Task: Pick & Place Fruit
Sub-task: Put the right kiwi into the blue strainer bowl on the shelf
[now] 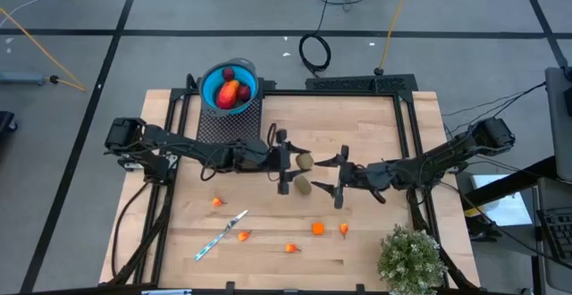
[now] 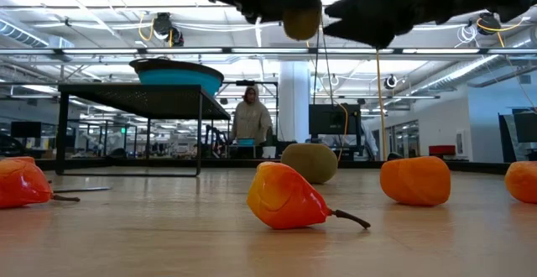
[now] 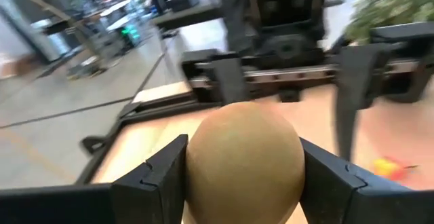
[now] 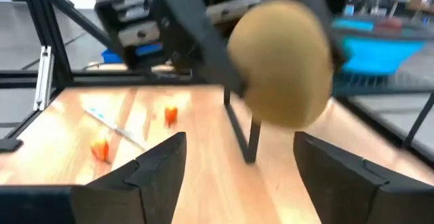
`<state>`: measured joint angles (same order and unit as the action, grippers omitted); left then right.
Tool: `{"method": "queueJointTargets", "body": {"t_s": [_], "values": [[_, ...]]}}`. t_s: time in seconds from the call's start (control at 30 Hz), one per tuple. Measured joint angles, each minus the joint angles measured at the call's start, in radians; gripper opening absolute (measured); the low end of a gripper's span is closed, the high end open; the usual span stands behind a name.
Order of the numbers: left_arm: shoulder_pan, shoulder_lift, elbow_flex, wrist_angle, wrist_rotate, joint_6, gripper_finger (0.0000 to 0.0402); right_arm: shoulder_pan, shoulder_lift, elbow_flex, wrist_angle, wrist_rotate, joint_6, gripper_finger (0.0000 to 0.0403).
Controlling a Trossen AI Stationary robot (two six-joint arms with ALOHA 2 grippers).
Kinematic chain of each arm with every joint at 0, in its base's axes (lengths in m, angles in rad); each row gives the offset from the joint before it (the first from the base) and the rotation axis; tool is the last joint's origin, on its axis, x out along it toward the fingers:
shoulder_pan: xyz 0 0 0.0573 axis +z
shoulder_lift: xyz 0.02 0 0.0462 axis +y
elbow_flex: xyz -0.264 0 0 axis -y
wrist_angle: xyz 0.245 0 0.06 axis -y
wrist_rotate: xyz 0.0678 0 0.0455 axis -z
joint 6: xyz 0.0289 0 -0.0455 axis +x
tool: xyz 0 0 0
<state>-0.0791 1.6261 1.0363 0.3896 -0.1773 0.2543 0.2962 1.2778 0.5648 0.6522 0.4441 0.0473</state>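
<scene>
Olive-brown oval (image 3: 244, 159) clamped by left gripper (image 3: 244, 176); low view shows it at the top edge.

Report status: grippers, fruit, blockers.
Left gripper shut on olive-brown oval fruit, lifted mid-table. Right gripper open, facing it close. Second olive-brown oval on the wooden table between them. Blue bowl already holds red fruit.
</scene>
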Motion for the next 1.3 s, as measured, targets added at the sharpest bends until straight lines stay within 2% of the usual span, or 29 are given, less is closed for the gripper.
{"method": "queueJointTargets", "body": {"t_s": [0.17,0.37,0.57,0.93,1.0,1.3], "values": [[0.000,0.000,0.000,-0.006,-0.136,0.032,0.0215,0.000,0.000,0.000,-0.085,0.000,0.073,0.0266],[0.003,-0.001,0.000,-0.004,-0.395,0.125,0.0217,0.000,0.000,0.000,-0.174,-0.001,0.105,0.0248],[0.035,-0.035,0.000,-0.062,-0.562,0.163,0.0217,0.000,0.000,0.000,-0.200,-0.001,0.065,0.0194],[0.186,-0.195,0.000,-0.182,-0.620,0.162,0.0218,0.000,0.000,0.000,-0.225,-0.001,-0.013,0.0017],[0.218,-0.218,0.000,-0.184,-0.621,0.162,0.0218,0.000,0.000,0.000,-0.224,0.000,-0.032,0.0005],[0.367,-0.326,0.000,-0.301,-0.619,0.103,0.0218,0.000,0.000,0.000,-0.232,0.000,-0.033,0.0002]]}}
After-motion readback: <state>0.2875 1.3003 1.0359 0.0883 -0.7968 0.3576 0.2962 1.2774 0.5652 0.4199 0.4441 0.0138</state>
